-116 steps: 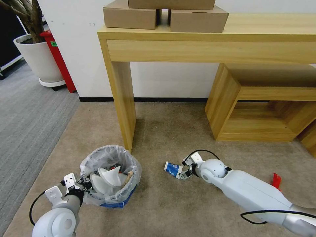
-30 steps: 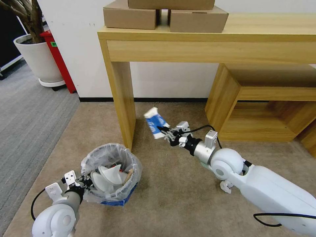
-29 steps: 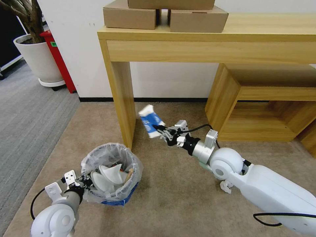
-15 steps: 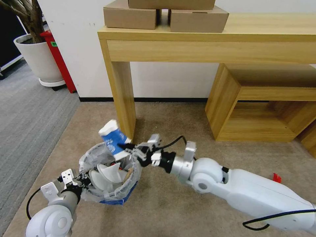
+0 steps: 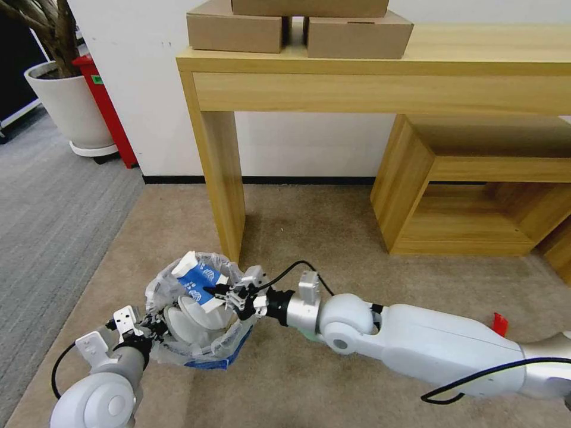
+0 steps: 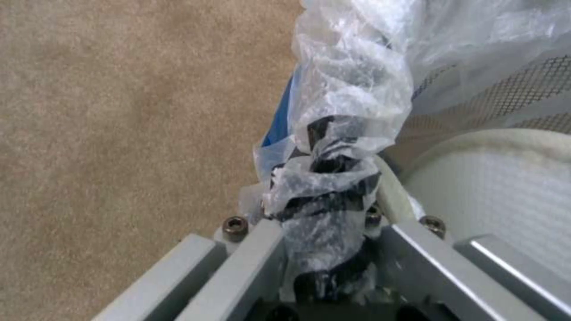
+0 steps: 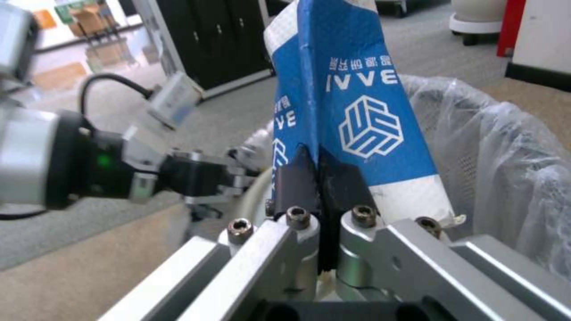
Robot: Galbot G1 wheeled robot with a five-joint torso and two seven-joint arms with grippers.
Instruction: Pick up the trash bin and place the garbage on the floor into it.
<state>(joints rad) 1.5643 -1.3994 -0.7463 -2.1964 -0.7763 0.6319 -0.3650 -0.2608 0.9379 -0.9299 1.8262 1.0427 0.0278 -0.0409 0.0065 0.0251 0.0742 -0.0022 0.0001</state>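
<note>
The trash bin [image 5: 208,351] is a small blue bin with a crinkled clear bag [image 5: 178,279] over its rim, and it stands on the tan carpet at lower left. My left gripper [image 5: 153,329] is shut on its near rim, pinching bag and wall [image 6: 324,196]. White slippers [image 5: 193,315] lie inside. My right gripper [image 5: 215,292] is shut on a flattened blue-and-white paper cup [image 5: 196,279], held over the bin's opening. The cup [image 7: 357,116] stands upside down between the shut fingers [image 7: 297,178], with the bag's rim [image 7: 494,169] behind. A red wrapper [image 5: 499,324] lies on the floor at far right.
A wooden desk leg [image 5: 223,178] stands just behind the bin. A low wooden shelf unit [image 5: 470,196] sits under the desk at right. Cardboard boxes [image 5: 297,27] rest on the desktop. A white planter [image 5: 68,107] and a red object [image 5: 107,107] are at far left. Open carpet lies in front.
My right gripper took the blue cup off the floor, raised it, then swung it left and down over the bin's opening. The left gripper has kept its hold on the rim.
</note>
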